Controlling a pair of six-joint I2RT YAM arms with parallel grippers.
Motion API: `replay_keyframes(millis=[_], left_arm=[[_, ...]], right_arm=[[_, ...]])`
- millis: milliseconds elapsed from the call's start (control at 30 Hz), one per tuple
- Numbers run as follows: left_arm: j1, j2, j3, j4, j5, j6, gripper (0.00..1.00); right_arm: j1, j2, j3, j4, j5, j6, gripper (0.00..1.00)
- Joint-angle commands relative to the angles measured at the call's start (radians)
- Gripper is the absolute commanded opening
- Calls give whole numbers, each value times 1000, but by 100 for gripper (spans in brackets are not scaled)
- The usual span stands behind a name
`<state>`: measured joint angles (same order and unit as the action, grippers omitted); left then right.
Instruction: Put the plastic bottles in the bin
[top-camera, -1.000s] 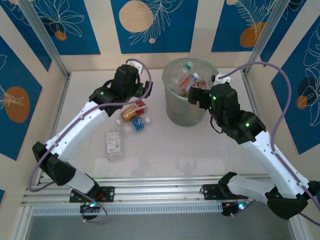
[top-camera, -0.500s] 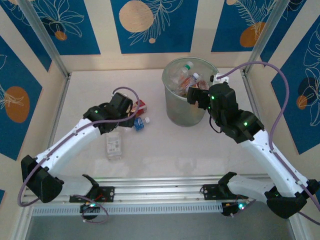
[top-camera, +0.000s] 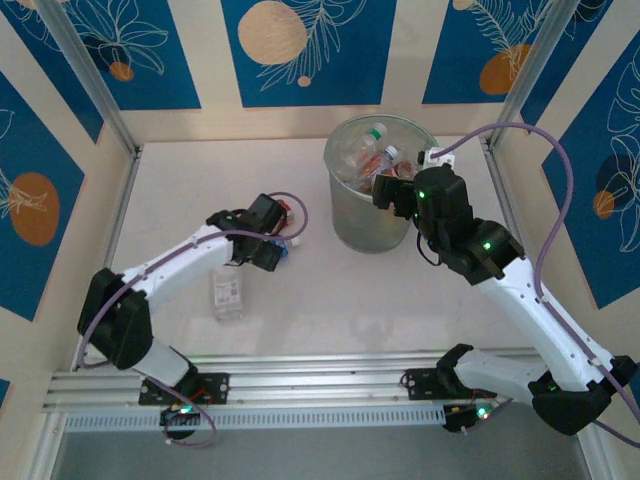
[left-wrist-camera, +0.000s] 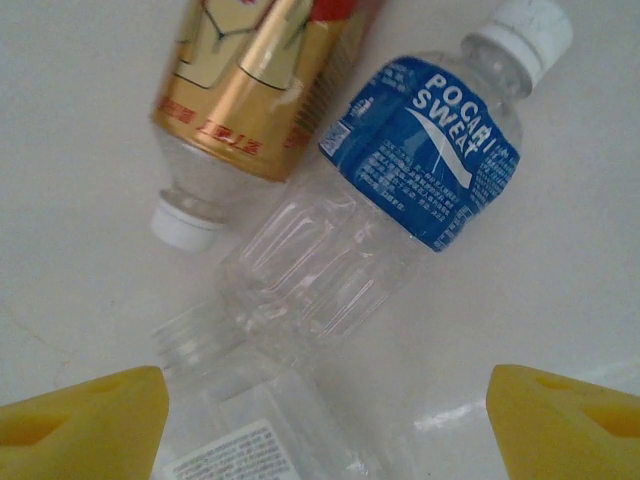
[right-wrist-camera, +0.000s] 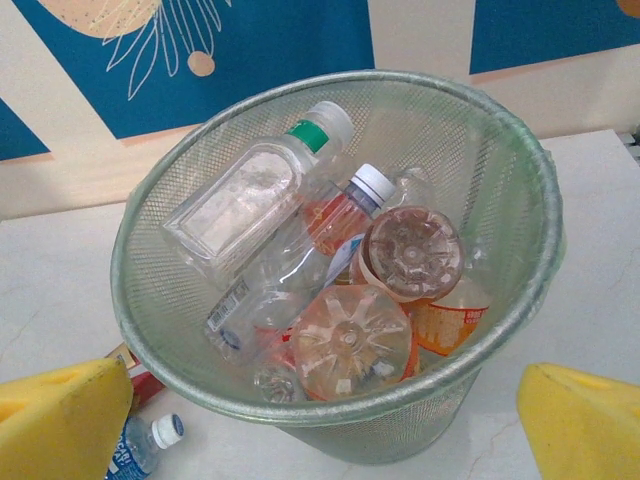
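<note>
Three bottles lie on the pale counter (top-camera: 330, 300) under my left gripper (left-wrist-camera: 325, 415), whose yellow fingers stand well apart with nothing clamped. A clear bottle with a white label (left-wrist-camera: 235, 420) sits between them, untouched as far as I can tell. Beyond it lies a white-capped bottle (left-wrist-camera: 400, 190) reading "POCARI SWEAT" on blue, just beside a gold-and-red labelled bottle (left-wrist-camera: 245, 90) whose print I cannot read. My right gripper (right-wrist-camera: 322, 420) hangs wide open and empty over the bin (right-wrist-camera: 535, 200), which holds several bottles, one of them a green-capped bottle (right-wrist-camera: 250, 190). Blue panels (top-camera: 300, 40) with white leaves and orange discs wall the cell.
</note>
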<state>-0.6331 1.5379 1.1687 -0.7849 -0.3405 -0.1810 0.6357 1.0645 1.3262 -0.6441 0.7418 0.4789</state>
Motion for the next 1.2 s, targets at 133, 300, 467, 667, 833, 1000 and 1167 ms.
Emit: replay_keyframes(millis=[133, 300, 467, 667, 833, 1000, 1167], left_arm=[[36, 97, 48, 80, 43, 68, 83], [44, 154, 53, 96, 67, 81, 82], [44, 192, 54, 111, 89, 83, 81], [44, 212, 45, 119, 127, 70, 75], [42, 211, 28, 133, 177, 58, 75], [42, 219, 17, 151, 203, 45, 76], [41, 252, 22, 153, 169, 42, 77]], right_arm=[[6, -20, 4, -8, 41, 17, 99], [7, -22, 7, -9, 53, 15, 99], [7, -18, 7, -2, 51, 11, 99], [7, -13, 8, 0, 48, 11, 99], [6, -5, 8, 7, 44, 11, 99], [7, 6, 11, 12, 39, 10, 99], [7, 17, 19, 12, 32, 5, 99]])
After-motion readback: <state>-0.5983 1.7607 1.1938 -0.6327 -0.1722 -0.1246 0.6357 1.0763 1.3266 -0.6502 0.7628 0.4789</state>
